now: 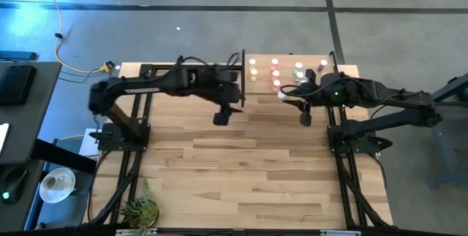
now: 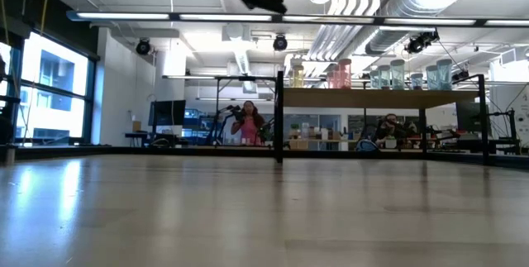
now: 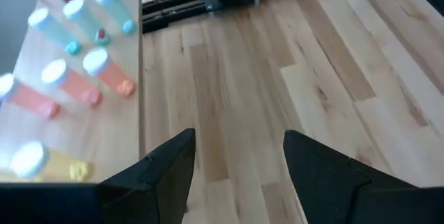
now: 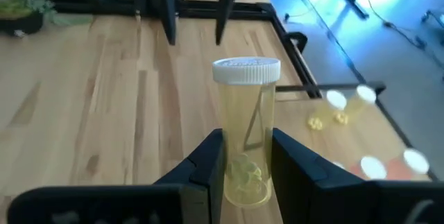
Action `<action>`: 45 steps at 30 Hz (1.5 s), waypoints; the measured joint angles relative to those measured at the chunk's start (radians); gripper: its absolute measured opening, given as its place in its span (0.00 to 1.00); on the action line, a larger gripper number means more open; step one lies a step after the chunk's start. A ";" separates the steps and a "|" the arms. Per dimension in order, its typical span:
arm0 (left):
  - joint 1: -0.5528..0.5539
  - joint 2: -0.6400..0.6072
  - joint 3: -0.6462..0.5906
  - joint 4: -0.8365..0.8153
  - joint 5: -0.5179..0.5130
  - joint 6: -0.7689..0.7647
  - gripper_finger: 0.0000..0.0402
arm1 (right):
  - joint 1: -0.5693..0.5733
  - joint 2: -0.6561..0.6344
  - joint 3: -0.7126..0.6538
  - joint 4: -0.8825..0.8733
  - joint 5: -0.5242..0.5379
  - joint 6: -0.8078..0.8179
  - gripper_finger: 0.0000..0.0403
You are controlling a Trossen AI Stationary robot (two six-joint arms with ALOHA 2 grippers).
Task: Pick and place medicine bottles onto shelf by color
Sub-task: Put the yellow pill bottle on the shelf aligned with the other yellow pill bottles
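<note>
Two arms hang above your counter (image 1: 248, 163), both up near the shelf (image 1: 344, 71) at the counter's one o'clock corner. Your right pincer (image 4: 244, 156) is clenched on a yellow bottle (image 4: 245, 127) with a white cap, held upright between the two dark fingers; in the high view that pincer (image 1: 304, 119) sits just off the shelf's six o'clock edge. Your left pincer (image 3: 236, 168) is released, its jaws about half open with nothing between them, looking down on bare planks beside the shelf's nine o'clock edge; from above it (image 1: 223, 115) hovers at about eleven o'clock of the counter's middle. On the shelf the other bottles (image 1: 276, 75) stand in short rows by colour: yellow ones (image 1: 253, 69) nearest the nine o'clock edge, pink-red ones next, then teal ones (image 1: 298, 71) toward three o'clock. In the level view the shelf (image 2: 372, 97) sits raised on dark posts with the bottles (image 2: 343, 73) lined along it, and people show in the room far behind. At the counter's seven o'clock corner sits a small potted plant (image 1: 139, 208).
</note>
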 joint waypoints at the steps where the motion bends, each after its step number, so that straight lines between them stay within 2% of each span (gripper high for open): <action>1: 0.003 -0.029 -0.051 0.035 -0.001 -0.012 0.52 | 0.000 0.000 -0.002 -0.012 0.006 0.016 0.21; 6: 0.006 -0.166 -0.277 0.205 -0.041 -0.062 0.52 | 0.000 -0.025 -0.121 0.045 0.043 0.060 0.21; 10: 0.002 -0.249 -0.426 0.329 -0.104 -0.069 0.52 | 0.000 -0.062 -0.253 0.188 0.046 0.112 0.21; 21: 0.012 -0.412 -0.736 0.619 -0.101 -0.138 0.52 | 0.016 -0.072 -0.489 0.568 0.064 0.185 0.21; 25: 0.011 -0.430 -0.802 0.693 -0.102 -0.153 0.52 | 0.046 -0.056 -0.543 0.693 0.117 0.185 0.21; 31: 0.012 -0.428 -0.865 0.794 -0.104 -0.156 0.52 | 0.113 -0.013 -0.632 0.899 0.265 0.198 0.21; 38: 0.012 -0.428 -0.866 0.815 -0.107 -0.156 0.52 | 0.159 0.068 -0.664 1.045 0.403 0.213 0.21; 45: 0.012 -0.428 -0.866 0.820 -0.107 -0.155 0.52 | 0.159 0.217 -0.664 1.257 0.506 0.195 0.21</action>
